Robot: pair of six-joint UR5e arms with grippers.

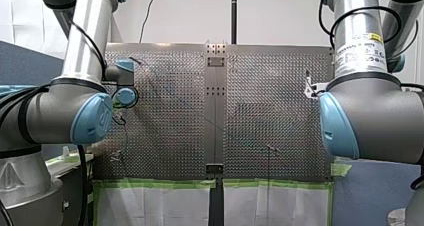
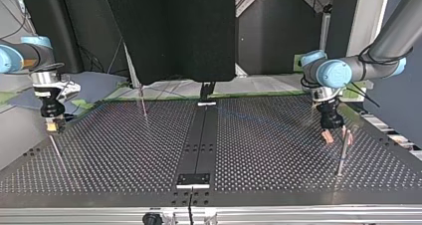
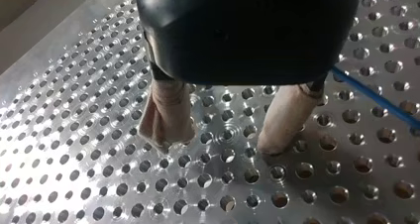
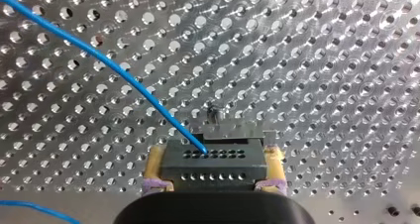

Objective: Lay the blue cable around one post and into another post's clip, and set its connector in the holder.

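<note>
My right gripper (image 4: pixel 213 173) is shut on a dark grey connector (image 4: pixel 213 159), its yellow pads (image 4: pixel 156 165) pressed on both sides. The blue cable (image 4: pixel 99 55) leaves the connector's face and runs away over the perforated plate. In the top view my right gripper (image 2: pixel 53 125) hangs low over the plate at the left. My left gripper (image 2: pixel 332 131) hovers at the right, just beside a thin post (image 2: pixel 342 155). My left gripper (image 3: pixel 225 135) is open just above the plate with nothing between its beige pads (image 3: pixel 168 117). A stretch of blue cable (image 3: pixel 376 97) lies beside it.
The perforated table (image 2: pixel 124 150) has a dark centre strip (image 2: pixel 199 145) with a bracket (image 2: pixel 194 179) near its front edge. Another thin post (image 2: pixel 143 103) stands at the back left in the top view. A small dark peg (image 4: pixel 214 116) rises just ahead of the connector.
</note>
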